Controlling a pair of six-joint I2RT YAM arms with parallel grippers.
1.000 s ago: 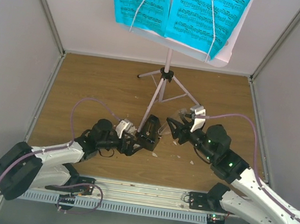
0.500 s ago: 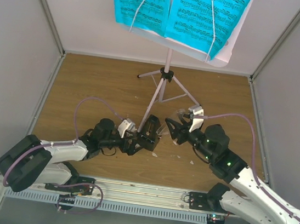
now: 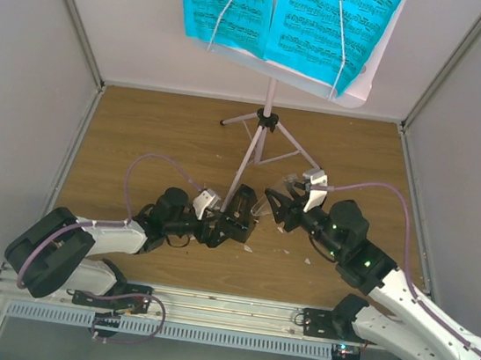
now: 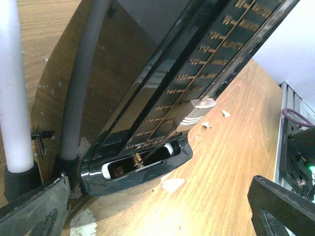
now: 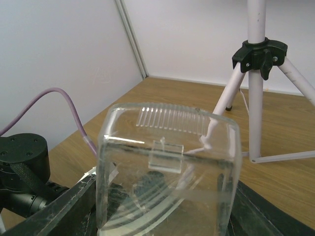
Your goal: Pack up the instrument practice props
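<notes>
The left pincer (image 4: 157,214) has its jaws spread wide and empty, with the small black pyramid-shaped metronome (image 4: 162,123) just ahead of them and seemingly not yet touched; it is probably lined up this way to close on the base. The right pincer (image 5: 170,216) grips the clear ribbed plastic cover (image 5: 167,162) between its fingers, likely to refit it over the metronome. Beyond both pincers, the pale pink perforated music stand (image 3: 266,121) is upright, with the bright blue music sheets (image 3: 314,21) on it.

Blue sheets (image 3: 314,25) on stand (image 3: 269,95), black metronome (image 3: 239,213) beside its leg
</notes>
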